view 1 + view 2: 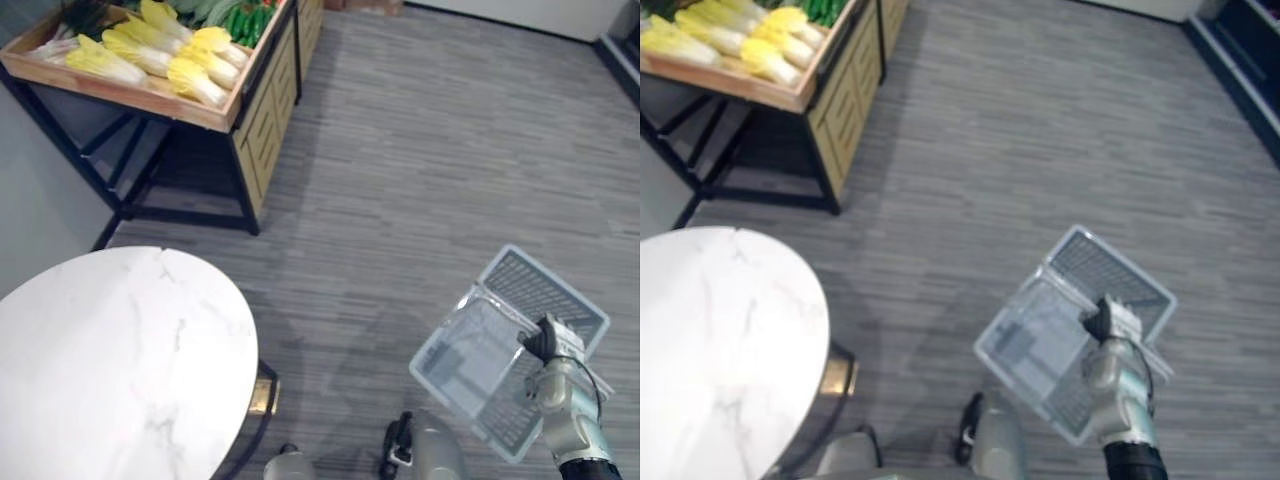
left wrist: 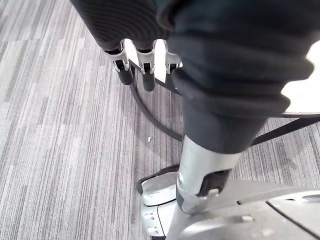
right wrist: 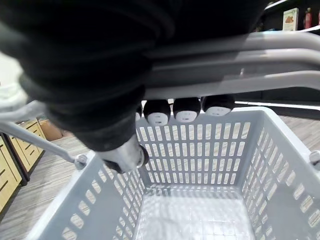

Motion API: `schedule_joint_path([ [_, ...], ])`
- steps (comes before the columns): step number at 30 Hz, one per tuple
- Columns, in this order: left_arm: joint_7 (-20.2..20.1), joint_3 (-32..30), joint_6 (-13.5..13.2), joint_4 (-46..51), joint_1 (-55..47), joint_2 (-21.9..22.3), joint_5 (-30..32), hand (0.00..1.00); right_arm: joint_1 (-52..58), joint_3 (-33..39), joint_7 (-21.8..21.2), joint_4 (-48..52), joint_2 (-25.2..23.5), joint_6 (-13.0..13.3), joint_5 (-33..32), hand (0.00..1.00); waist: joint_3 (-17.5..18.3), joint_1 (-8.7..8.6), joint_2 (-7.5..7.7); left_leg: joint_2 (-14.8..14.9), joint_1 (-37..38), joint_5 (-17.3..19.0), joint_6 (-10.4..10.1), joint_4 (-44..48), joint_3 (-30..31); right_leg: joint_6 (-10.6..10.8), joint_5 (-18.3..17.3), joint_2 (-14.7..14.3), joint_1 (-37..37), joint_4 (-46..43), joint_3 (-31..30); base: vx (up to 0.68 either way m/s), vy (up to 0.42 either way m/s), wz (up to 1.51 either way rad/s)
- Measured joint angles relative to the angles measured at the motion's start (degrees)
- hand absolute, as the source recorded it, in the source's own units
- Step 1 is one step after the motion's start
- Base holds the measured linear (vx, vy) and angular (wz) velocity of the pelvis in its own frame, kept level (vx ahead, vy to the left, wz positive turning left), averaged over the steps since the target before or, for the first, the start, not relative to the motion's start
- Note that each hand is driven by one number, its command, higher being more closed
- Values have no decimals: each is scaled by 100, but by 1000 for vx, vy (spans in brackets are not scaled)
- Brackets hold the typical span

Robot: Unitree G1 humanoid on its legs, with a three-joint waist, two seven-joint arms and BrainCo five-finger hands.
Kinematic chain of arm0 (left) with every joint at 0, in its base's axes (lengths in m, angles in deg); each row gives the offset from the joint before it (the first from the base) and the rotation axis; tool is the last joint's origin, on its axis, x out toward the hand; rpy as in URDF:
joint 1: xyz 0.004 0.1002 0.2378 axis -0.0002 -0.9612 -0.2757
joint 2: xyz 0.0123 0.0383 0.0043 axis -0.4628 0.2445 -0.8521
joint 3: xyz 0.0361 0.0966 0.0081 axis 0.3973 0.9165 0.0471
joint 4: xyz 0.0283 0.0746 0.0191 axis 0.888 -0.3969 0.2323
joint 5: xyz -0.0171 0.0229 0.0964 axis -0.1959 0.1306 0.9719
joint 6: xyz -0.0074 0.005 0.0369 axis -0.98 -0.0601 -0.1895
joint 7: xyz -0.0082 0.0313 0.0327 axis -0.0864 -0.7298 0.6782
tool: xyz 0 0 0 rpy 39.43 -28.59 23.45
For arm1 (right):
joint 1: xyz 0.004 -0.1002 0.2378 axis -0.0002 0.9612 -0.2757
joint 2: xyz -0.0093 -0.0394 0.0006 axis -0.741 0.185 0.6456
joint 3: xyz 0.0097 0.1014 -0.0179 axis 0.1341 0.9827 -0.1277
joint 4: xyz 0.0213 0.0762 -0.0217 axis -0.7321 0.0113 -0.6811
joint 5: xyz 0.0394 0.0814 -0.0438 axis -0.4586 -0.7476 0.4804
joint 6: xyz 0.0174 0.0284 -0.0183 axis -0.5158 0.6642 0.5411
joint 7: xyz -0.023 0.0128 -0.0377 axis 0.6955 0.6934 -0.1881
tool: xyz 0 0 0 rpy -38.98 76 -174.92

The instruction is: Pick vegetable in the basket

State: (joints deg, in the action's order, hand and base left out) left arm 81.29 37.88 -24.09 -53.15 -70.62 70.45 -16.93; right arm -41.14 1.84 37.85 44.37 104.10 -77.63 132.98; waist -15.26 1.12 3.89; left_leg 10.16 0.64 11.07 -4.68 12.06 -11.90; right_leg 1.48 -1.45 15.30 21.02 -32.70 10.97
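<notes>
- Right hand point(image 1: 546, 343) grips the grey handles point(image 3: 225, 80) of the basket point(image 1: 500, 270), fingers point(image 3: 186, 110) curled round them, high over the striped grey floor point(image 1: 420, 150).
- Round white marble table point(image 1: 120, 350) stands at the robot's left.
- Wooden crate point(image 1: 120, 95) on a dark frame sits beyond it, well apart from the basket.
- Basket's slotted walls and floor show all round.
- Pale yellow cabbages point(image 1: 195, 75) lie in the crate, green vegetables point(image 1: 245, 20) behind them.
- Left hand point(image 2: 145, 65) hangs with fingers relaxed.
</notes>
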Motion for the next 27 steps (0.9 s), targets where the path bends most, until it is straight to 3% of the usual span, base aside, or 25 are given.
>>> schedule_joint_path([
  [2, 9, -12, 0, 28, 4, -49, 12, 0, 14, 10, 0, 1, -8, 10, -16, 100, 10, 1, 16, 12, 4, -7, -81, -13, 54, 131, 97, 208, -71, 796, -317, 239, -291, 24],
  [5, 18, -9, 0, 126, -21, -158, 14, 0, 39, 21, 0, 9, -84, 25, -16, 100, 77, 4, 114, 143, 121, 74, -609, -106, 195, 432, 332, 449, -281, 1614, -341, 235, -385, 16],
  [6, 23, -44, 18, 62, 14, -68, 4, 0, -35, 35, -10, -60, -23, 12, -14, 100, 86, 7, -155, 366, 214, 139, -819, -117, 279, 917, 286, 298, -284, 1448, -168, 287, -511, 5],
  [7, 19, -48, 0, 49, -18, 196, 5, 0, 21, 42, -7, -61, 72, -11, -3, 100, 264, -48, -452, 680, 172, 33, -812, -265, 334, 781, -57, 24, -151, 1238, -2, 234, -391, -1],
  [8, 30, -48, -12, 30, -27, 294, 3, 0, 16, 41, -8, -63, 105, -15, -4, 100, 329, -53, -563, 750, 173, -116, -866, -286, 362, 718, -197, -33, -52, 1059, 5, 265, -436, 0],
  [11, 134, -65, -19, -48, -37, 336, -15, 0, 18, 85, -7, -62, 122, -24, -29, 100, 384, -175, -647, 884, -99, -804, -729, 194, 696, 472, -660, -138, 6, 619, 111, 214, -342, 6],
  [13, 171, -75, -30, -1, -37, 324, -35, 0, 44, 87, 3, -56, 233, -24, -167, 100, 406, -247, -660, 956, -590, -1554, -297, 985, 781, 334, -739, -198, -187, 674, 276, 240, -325, 23],
  [14, 175, -78, -34, 3, -35, 318, -36, 0, 63, 84, 3, -54, 277, -24, -168, 100, 405, -245, -659, 980, -683, -1785, -175, 1147, 750, 293, -766, -210, -250, 707, 305, 287, -330, 12],
  [15, 179, -91, -40, 1, -48, 323, -37, 0, 111, 83, 4, -44, 350, -23, -170, 100, 376, -223, -595, 1044, -823, -2271, -19, 1413, 708, 240, -792, -285, -428, 844, 365, 199, -212, 4],
  [16, 180, -124, -41, 0, -63, 327, -42, 0, 127, 85, 5, -42, 365, -23, -172, 100, 380, -204, -602, 1077, -894, -2466, 34, 1583, 702, 219, -800, -332, -536, 928, 390, 247, -261, -4],
  [17, 175, -125, -41, -5, -78, 351, -52, 0, 144, 84, 9, -34, 400, -27, -172, 100, 381, -191, -606, 1032, -1142, -2252, 22, 2321, 637, 159, -817, -360, -739, 1092, 402, 207, -170, -8],
  [18, 146, -120, -40, -7, -119, 396, -83, 0, 185, 90, 21, -30, 417, -32, -172, 100, 384, -189, -615, 839, -1361, -1805, 84, 3059, 493, 102, -847, -423, -926, 1214, 414, 158, -118, -6],
  [19, 133, -120, -43, -6, -133, 420, -98, 0, 220, 100, 24, -30, 417, -39, -172, 100, 385, -184, -627, 712, -1420, -1664, 142, 3263, 399, 83, -859, -478, -1034, 1271, 446, 186, -109, 0],
  [20, 107, -119, -43, -1, -152, 423, -105, 0, 291, 100, 25, -32, 383, -46, -174, 100, 398, -103, -667, 543, -1464, -1540, 379, 3431, 326, 53, -878, -638, -1202, 1388, 501, 155, -92, 3],
  [21, 91, -125, -37, -3, -155, 384, -104, 0, 331, 57, 24, -25, 312, -33, -176, 100, 414, -25, -666, 578, -1466, -1863, 147, 3485, 536, 37, -854, -745, -1417, 1568, 561, 202, -107, 14],
  [22, 86, -123, -30, 0, -153, 388, -104, 0, 359, 74, 29, -6, 286, -33, -175, 100, 384, -32, -617, 576, -1590, -2028, 60, 3605, 607, 26, -799, -774, -1566, 1761, 608, 195, -86, 30],
  [23, 65, -154, -38, 14, -144, 463, -109, 0, 360, 88, 65, -2, 323, -44, -172, 100, 333, 55, -516, 380, -1856, -1117, -135, 3824, 592, 36, -704, -744, -1780, 2092, 679, 178, -10, 34],
  [25, 61, -165, -31, 9, -155, 445, -106, 0, 319, 137, 110, -10, 351, -60, -167, 100, 334, 125, -572, 37, -2055, -365, -54, 3326, 415, 69, -629, -715, -1956, 2351, 787, 146, 49, 20],
  [26, 62, -164, -29, 12, -178, 441, -106, 0, 281, 129, 111, -32, 332, -65, -167, 100, 325, 137, -603, -49, -2039, -300, -64, 2922, 277, 86, -616, -709, -2007, 2395, 808, 200, 149, 15],
  [27, 59, -161, -19, 13, -206, 454, -104, 0, 228, 126, 113, -81, 300, -66, -166, 100, 332, 126, -693, -208, -2008, -304, -43, 1935, 110, 96, -611, -703, -2073, 2428, 891, 271, 216, 11],
])
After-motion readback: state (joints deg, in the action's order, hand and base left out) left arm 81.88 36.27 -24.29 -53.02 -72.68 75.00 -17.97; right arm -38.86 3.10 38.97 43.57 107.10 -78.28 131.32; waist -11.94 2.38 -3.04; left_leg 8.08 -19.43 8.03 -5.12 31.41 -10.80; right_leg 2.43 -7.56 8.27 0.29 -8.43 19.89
